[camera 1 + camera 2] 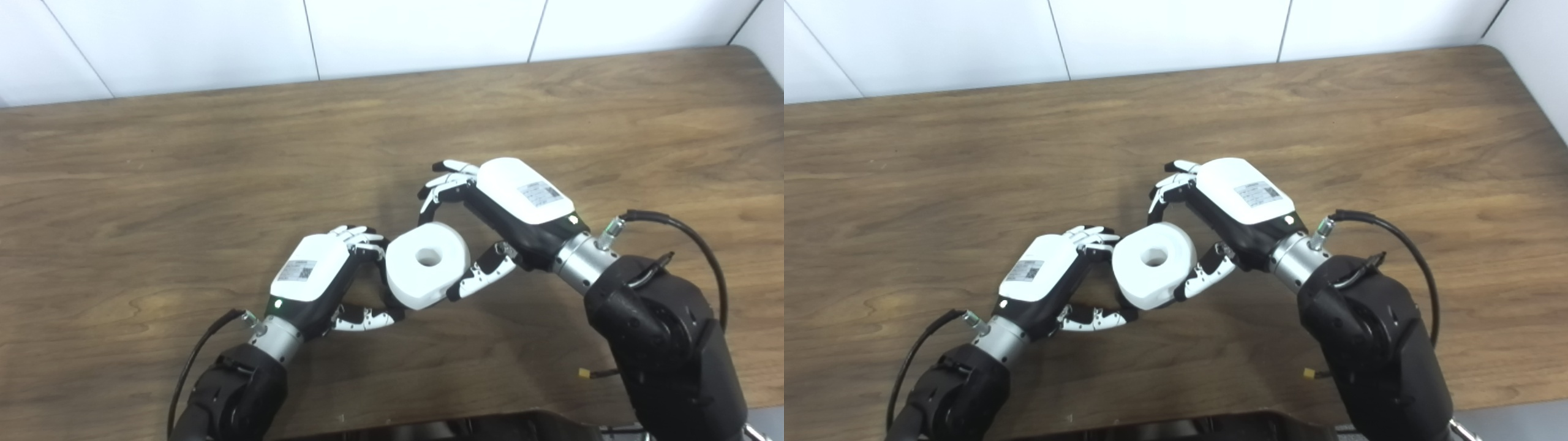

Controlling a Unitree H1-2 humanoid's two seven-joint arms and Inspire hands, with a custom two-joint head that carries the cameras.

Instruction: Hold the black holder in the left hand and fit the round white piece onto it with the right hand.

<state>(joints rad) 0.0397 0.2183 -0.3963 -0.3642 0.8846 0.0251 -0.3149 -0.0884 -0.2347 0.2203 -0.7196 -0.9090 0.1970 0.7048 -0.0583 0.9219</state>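
Note:
The round white piece (427, 263), thick with a centre hole, is held tilted just above the table between my two hands. My right hand (490, 214) grips it: the thumb (484, 275) presses its near right side and the fingers (438, 190) curl over its far rim. My left hand (327, 275) is closed at the piece's left side, its fingers (361, 236) above and its thumb (367, 318) reaching under. The black holder is almost wholly hidden behind the piece; only a dark sliver (382, 250) shows at my left fingertips.
The wooden table (184, 184) runs wide to both sides and ends at a white wall (184, 43) at the back. A black cable (686, 229) loops off my right wrist. A dark edge (459, 429) lies along the picture's bottom.

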